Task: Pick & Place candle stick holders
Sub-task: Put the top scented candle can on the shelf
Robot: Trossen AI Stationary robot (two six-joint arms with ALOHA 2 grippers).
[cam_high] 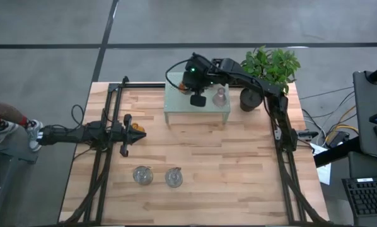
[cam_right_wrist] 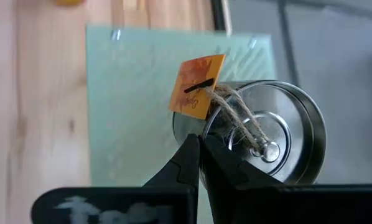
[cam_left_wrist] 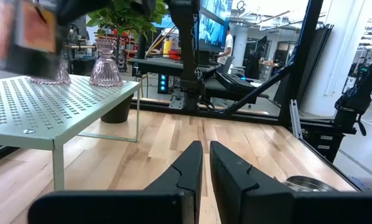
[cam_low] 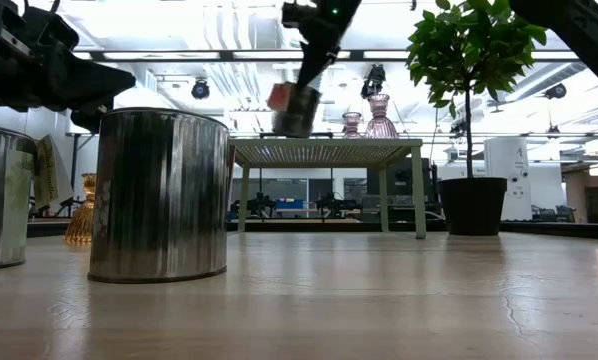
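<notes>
Right wrist view: right tool [cam_right_wrist: 201, 144] clenched on the tagged silvery jar [cam_right_wrist: 270, 134], held above the pale green mesh shelf [cam_right_wrist: 136, 93]; orange tag [cam_right_wrist: 197, 86] beside the fingertips. Two pink holders [cam_high: 220, 96] stand just beside it on the shelf. Left tool [cam_left_wrist: 204, 152] pinched shut on nothing, amber holder [cam_high: 137, 128] at its tip, two jars [cam_high: 142, 174] nearby on the worktop [cam_high: 226, 164].

Both arms matte black, slim jointed tubes with black cables looped alongside. Right arm [cam_high: 251, 82], nearest the potted plant [cam_high: 270, 63], shows a small green light on its wrist. Left gripper [cam_left_wrist: 201, 171] has two smooth, black, wedge-shaped fingers on a black crossbar.
</notes>
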